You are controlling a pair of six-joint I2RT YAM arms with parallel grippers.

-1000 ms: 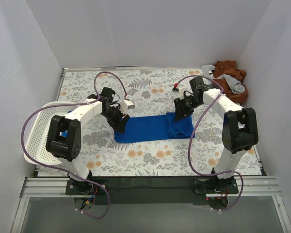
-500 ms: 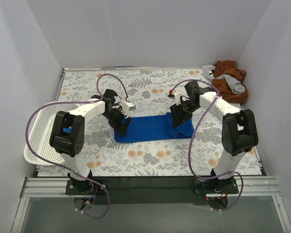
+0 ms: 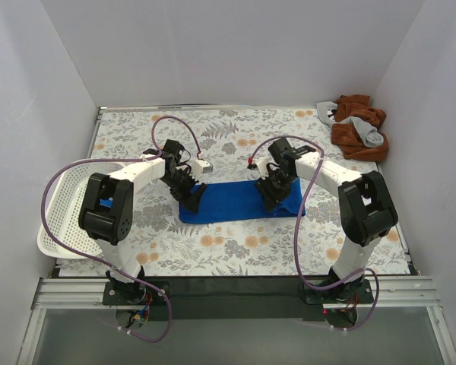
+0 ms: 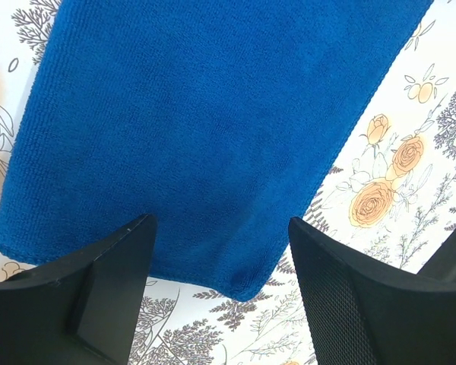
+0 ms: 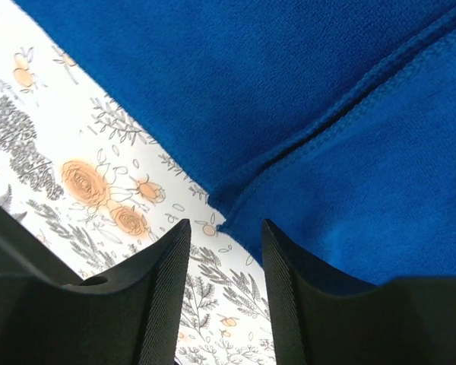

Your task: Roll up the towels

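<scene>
Right now the towel [image 3: 232, 204] lies flat on the floral desk [image 3: 235, 251], about at its middle, with its long side running left to right in front of my two bases. It is one royal-blue cloth.

Its right end is doubled back over itself. In my right wrist view a stitched hem [image 5: 319, 122] runs on a slant across the blue, the upper layer on one side of it and the single layer on the other. The towel's left end lies smooth in one layer, its rounded corner down on the desk.

My left end effector [image 3: 190, 199] is low over the towel's left end. Its jaws stand wide apart, the short edge of the towel shows between them, and they hold nothing. I cannot tell whether the tips touch the cloth.

My right end effector [image 3: 273, 199] is low over the doubled end, at the corner where the hem meets the desk. Its jaws are parted too, by a narrower gap, with bare desk showing between them and no cloth pinched.

Well to the left of the towel sits a white basket [image 3: 61, 220]. Far beyond the towel's right end, in the corner, lies a heap of cloths [image 3: 359, 125], rust-brown and grey, well apart from it.
</scene>
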